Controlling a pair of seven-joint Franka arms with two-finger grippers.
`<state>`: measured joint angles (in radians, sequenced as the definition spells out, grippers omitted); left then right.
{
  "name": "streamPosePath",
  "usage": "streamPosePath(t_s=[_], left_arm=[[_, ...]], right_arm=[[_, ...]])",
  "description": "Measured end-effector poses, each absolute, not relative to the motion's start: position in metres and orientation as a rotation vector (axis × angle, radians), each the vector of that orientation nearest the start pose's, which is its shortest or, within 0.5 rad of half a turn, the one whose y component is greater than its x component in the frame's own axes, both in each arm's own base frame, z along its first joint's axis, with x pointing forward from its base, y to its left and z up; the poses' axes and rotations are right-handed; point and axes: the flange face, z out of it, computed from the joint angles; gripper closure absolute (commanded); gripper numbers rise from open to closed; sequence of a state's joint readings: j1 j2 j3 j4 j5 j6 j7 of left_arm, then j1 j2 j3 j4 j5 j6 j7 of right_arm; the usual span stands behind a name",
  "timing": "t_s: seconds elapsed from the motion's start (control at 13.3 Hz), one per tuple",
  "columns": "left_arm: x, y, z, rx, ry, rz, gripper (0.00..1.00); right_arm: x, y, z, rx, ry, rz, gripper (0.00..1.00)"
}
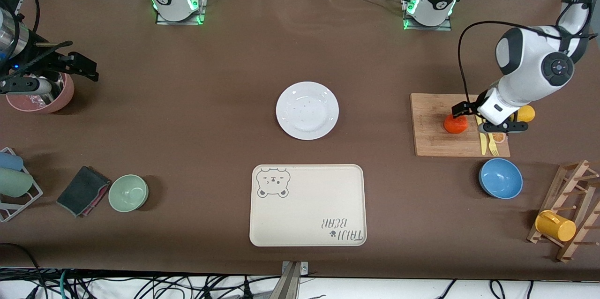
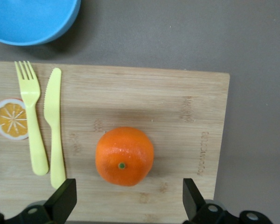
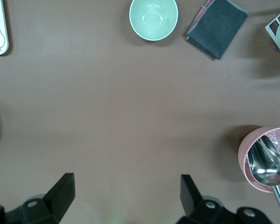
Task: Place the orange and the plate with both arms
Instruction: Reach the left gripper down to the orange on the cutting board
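The orange (image 1: pixel 455 123) sits on a wooden cutting board (image 1: pixel 433 142) toward the left arm's end of the table. My left gripper (image 1: pixel 483 118) is open and empty, low over the board beside the orange. In the left wrist view the orange (image 2: pixel 124 156) lies just ahead of the gap of the gripper (image 2: pixel 128 200), not between the fingers. The white plate (image 1: pixel 307 110) lies empty at the table's middle. My right gripper (image 1: pixel 51 74) is open and empty, over the table beside a pink bowl (image 1: pixel 44 97); its wrist view (image 3: pixel 126 193) shows bare table below.
A yellow fork and knife (image 2: pixel 44 126) share the board, with a lemon (image 1: pixel 526 113) beside it. A blue bowl (image 1: pixel 500 178) and a cream bear tray (image 1: pixel 308 205) lie nearer the camera. A green bowl (image 1: pixel 128 192), dark cloth (image 1: pixel 83 190) and mug rack (image 1: pixel 569 214) stand near the ends.
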<state>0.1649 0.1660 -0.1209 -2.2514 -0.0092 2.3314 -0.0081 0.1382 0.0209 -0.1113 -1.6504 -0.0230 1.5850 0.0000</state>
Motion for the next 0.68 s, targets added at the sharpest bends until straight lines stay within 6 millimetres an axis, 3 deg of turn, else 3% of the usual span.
streamPosePath(t_s=[0.68], left_arm=[[0.529,0.031,0.233,-3.172,-0.123,0.166,0.00]], right_arm=[[0.558,0.013,0.577,-3.165,-0.044,0.136,0.00]])
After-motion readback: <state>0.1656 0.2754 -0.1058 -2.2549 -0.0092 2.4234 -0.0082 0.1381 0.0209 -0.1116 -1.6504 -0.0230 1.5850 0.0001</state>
